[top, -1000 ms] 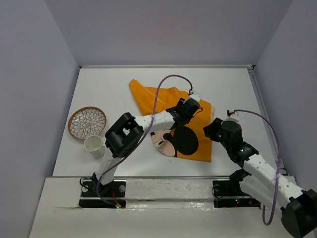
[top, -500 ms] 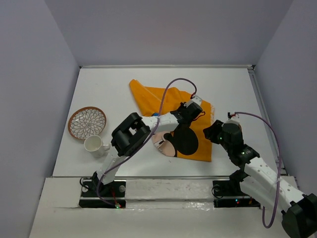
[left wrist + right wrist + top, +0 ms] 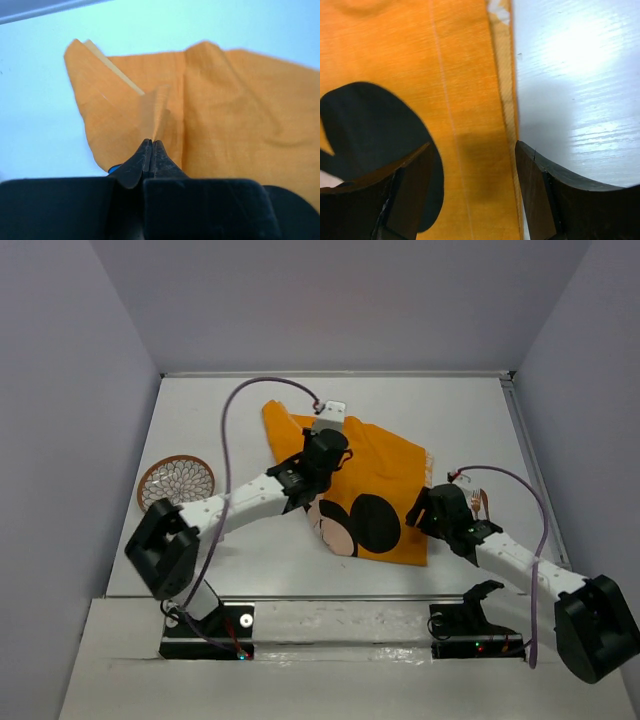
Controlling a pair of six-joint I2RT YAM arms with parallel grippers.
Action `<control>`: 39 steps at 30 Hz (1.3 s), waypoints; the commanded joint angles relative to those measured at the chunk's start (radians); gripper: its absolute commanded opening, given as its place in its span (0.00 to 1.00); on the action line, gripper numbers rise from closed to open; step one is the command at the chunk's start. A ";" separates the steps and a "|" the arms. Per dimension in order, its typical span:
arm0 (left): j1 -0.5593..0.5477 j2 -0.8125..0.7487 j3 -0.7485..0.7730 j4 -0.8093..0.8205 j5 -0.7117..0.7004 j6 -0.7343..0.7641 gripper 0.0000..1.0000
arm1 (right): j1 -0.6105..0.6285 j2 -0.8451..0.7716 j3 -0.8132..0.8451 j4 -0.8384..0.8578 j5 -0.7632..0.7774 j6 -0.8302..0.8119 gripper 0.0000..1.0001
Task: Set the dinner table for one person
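Surface: white dinner table (image 3: 470, 420) is filling the frame's centre, orange placemat (image 3: 385, 465) lying mid-table.
Left gripper (image 3: 151, 146): I'm seeing it shut above the placemat.
Right gripper (image 3: 474, 155): sitting spread, straddling the placemat's right edge.

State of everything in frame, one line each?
Mickey Mouse placemat: rumpled, far-left corner folded over, not flat.
left tool: shut, above the placemat.
right tool: open, straddling the placemat's right edge.
floral plate: upright, empty, on the dinner table left of the placemat.
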 commanded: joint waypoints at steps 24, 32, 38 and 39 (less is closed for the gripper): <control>0.069 -0.793 -0.761 0.294 -0.081 -0.413 0.00 | -0.237 0.776 0.667 0.161 0.095 -0.194 0.00; 0.075 -0.817 -0.786 0.352 -0.060 -0.431 0.00 | -0.264 0.520 0.515 0.103 0.053 -0.144 0.82; 0.073 -0.843 -0.832 0.380 -0.034 -0.453 0.00 | -0.264 0.233 0.156 0.091 0.034 0.068 0.64; 0.073 -0.843 -0.835 0.383 -0.032 -0.456 0.00 | -0.264 0.199 0.107 0.081 0.045 0.082 0.62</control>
